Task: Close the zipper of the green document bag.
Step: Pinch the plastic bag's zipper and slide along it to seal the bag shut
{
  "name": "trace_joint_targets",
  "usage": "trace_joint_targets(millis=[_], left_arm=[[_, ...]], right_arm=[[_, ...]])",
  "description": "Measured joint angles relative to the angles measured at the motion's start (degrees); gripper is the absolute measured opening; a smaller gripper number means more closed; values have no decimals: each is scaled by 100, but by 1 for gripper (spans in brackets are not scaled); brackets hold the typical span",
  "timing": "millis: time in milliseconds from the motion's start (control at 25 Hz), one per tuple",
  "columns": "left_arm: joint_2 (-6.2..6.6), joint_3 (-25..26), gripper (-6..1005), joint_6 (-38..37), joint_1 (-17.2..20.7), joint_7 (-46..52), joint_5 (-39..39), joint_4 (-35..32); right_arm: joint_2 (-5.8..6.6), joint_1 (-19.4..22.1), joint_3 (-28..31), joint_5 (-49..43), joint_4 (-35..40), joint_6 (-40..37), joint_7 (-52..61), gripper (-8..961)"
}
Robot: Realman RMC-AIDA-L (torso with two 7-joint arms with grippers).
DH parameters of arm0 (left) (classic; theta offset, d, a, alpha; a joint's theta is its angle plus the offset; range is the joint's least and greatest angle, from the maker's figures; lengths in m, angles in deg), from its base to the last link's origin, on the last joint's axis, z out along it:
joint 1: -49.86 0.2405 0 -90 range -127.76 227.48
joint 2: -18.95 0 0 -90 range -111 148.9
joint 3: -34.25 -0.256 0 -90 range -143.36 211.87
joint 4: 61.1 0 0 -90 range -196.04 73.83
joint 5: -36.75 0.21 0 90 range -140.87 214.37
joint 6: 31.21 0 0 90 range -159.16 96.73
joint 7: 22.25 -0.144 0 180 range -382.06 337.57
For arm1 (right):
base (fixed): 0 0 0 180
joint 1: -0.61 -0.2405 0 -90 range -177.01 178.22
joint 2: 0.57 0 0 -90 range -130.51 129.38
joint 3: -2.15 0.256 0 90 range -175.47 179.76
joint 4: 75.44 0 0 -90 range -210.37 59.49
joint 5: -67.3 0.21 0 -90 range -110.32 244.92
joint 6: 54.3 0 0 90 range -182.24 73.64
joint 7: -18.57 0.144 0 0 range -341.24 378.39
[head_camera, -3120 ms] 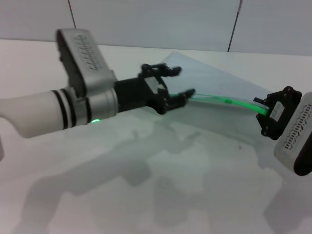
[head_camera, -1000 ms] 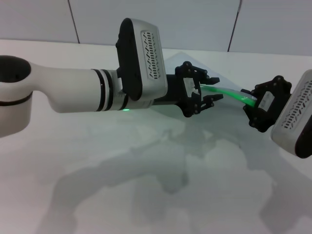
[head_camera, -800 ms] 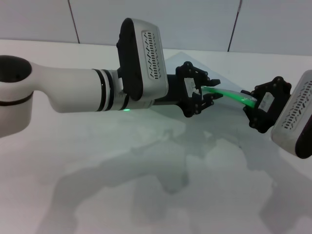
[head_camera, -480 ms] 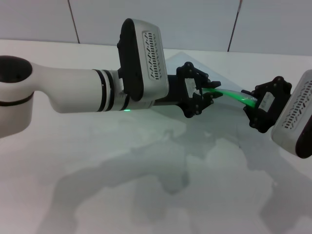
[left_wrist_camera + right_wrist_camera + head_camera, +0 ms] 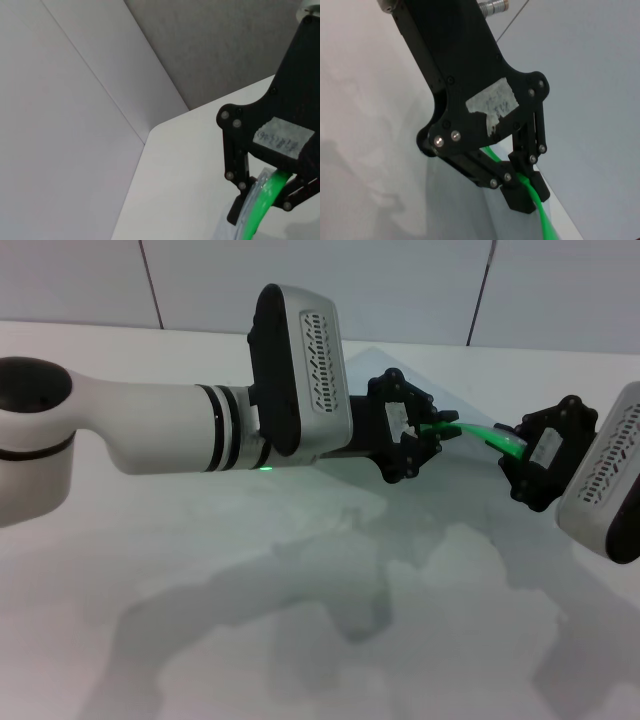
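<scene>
Green document bag [image 5: 385,368] lies on the white table [image 5: 300,640] in the head view, its one zipper [image 5: 478,432] stretched between two grippers: the left gripper [image 5: 438,435] pinched tight on the strip, the right gripper [image 5: 520,458] clamped on its far end. Seen from the left wrist, the right gripper [image 5: 272,200] bears one label with unreadable scrawl. From the right wrist, the left gripper [image 5: 522,185] carries one torn, faintly marked label, its fingers closed on the zipper [image 5: 540,210].

Bare robot test bench, lab-like.
A plain, smooth white tabletop [image 5: 300,640] meets pale grey wall panels [image 5: 200,280] split by thin dark seams [image 5: 480,290]; no furnishings show.
</scene>
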Motion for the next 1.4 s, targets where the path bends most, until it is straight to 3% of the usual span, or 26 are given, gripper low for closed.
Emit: trace_joint_targets(millis=[960, 1400], left_arm=[[3, 36, 86, -584, 128, 34, -53, -212], [11, 523, 85, -594, 306, -7, -53, -397]], right_arm=[[-11, 73, 82, -2, 122, 32, 1, 52], [-21, 174, 246, 5, 128, 51, 1, 65]])
